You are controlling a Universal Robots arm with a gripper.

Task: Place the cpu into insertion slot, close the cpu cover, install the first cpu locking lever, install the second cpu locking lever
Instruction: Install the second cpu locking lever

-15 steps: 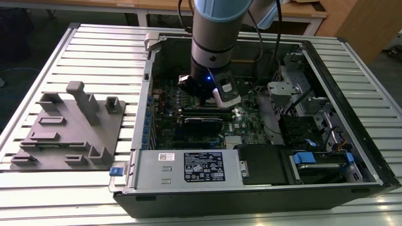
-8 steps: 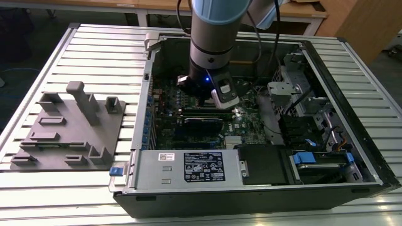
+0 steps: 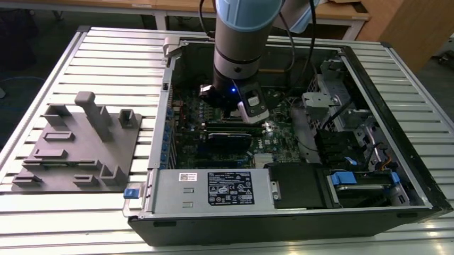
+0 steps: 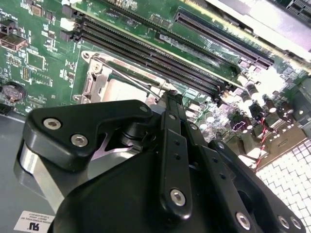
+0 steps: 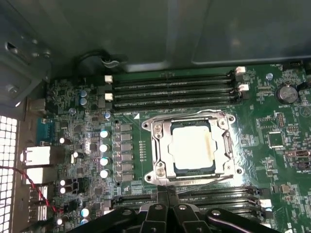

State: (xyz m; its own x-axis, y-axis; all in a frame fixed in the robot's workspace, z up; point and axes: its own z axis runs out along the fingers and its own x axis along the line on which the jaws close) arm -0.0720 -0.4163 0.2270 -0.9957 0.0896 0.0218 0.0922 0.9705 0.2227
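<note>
The open computer case lies on the slatted counter, its green circuit board holding the insertion slot. There the cpu cover lies closed over the cpu. The tool, fingers pinched together and empty, touches the slot's near edge at a locking lever.

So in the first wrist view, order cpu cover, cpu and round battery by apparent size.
1. cpu cover, framing the chip.
2. cpu, inside its window.
3. battery, clearly smallest.
</note>
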